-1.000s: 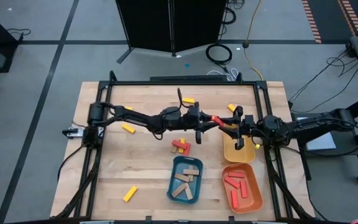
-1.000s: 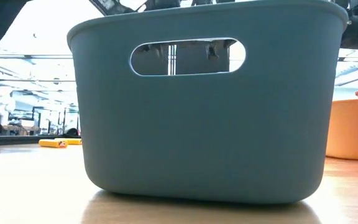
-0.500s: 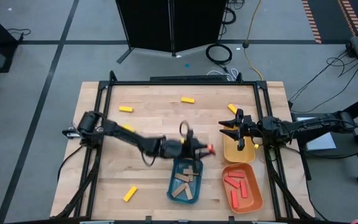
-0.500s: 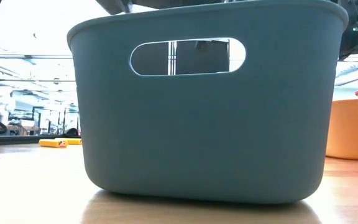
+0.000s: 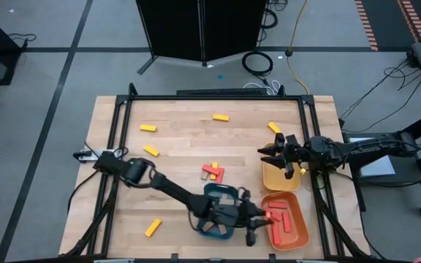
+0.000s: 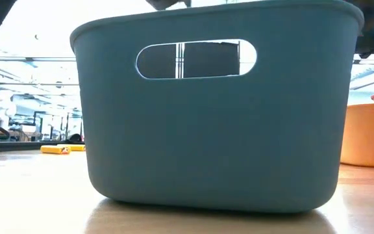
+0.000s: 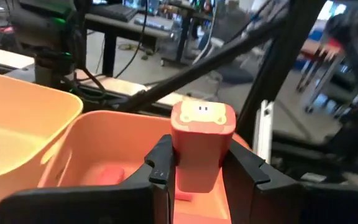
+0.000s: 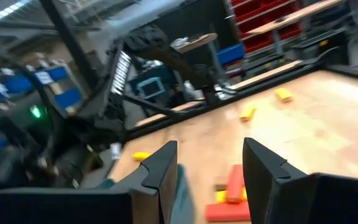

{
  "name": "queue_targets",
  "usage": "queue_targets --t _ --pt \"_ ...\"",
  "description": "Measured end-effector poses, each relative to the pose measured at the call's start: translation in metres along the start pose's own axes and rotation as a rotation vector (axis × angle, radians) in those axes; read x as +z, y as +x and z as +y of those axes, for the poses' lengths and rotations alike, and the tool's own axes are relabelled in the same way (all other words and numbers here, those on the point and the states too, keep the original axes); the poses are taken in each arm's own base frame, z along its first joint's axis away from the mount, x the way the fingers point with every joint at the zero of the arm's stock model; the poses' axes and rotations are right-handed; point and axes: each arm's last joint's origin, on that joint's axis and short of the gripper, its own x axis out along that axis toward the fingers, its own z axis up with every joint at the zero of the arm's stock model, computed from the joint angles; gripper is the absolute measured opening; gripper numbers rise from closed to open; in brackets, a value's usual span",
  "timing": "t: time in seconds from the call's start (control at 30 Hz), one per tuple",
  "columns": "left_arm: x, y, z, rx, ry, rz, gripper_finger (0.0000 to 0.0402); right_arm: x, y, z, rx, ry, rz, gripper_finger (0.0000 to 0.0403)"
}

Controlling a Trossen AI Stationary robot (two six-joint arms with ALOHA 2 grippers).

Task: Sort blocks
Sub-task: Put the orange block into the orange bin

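In the low view the blue tray [image 6: 213, 123] fills the frame, hiding both pincers. From above, the left arm covers most of the tray's blocks. The red block [image 7: 201, 146] is not cut off in the left wrist view.

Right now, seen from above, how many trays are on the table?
3. Blue tray front centre, partly under the left arm; orange tray right of it; yellow tray just behind the orange. None looks hidden.

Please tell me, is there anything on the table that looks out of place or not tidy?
Yes. A small heap of red, yellow and tan wooden blocks lies crisscrossed mid-table, outside every tray. Single yellow blocks are scattered loose over the wooden table. The left gripper holds a red block over the orange tray.
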Motion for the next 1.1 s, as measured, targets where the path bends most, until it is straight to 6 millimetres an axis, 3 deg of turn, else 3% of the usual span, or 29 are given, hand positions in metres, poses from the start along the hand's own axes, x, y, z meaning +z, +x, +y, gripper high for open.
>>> queue_targets --t 0.3,0.73,0.97,1.1 --pt "-0.006 0.040 0.007 0.011 0.056 0.065 0.0075 0.011 -0.007 0.007 0.093 0.037 -0.056 0.0109" --pt "-0.013 0.045 0.017 -0.032 0.074 0.139 0.0077 0.034 -0.014 0.018 0.133 -0.049 -0.162 0.0109" --pt "-0.011 0.047 0.023 -0.033 0.098 0.157 0.0235 0.034 -0.014 0.018 0.131 -0.071 -0.165 0.0109" --pt "0.003 0.045 0.031 -0.075 0.131 0.209 0.0281 0.034 -0.014 0.018 0.133 -0.072 -0.164 0.0109"
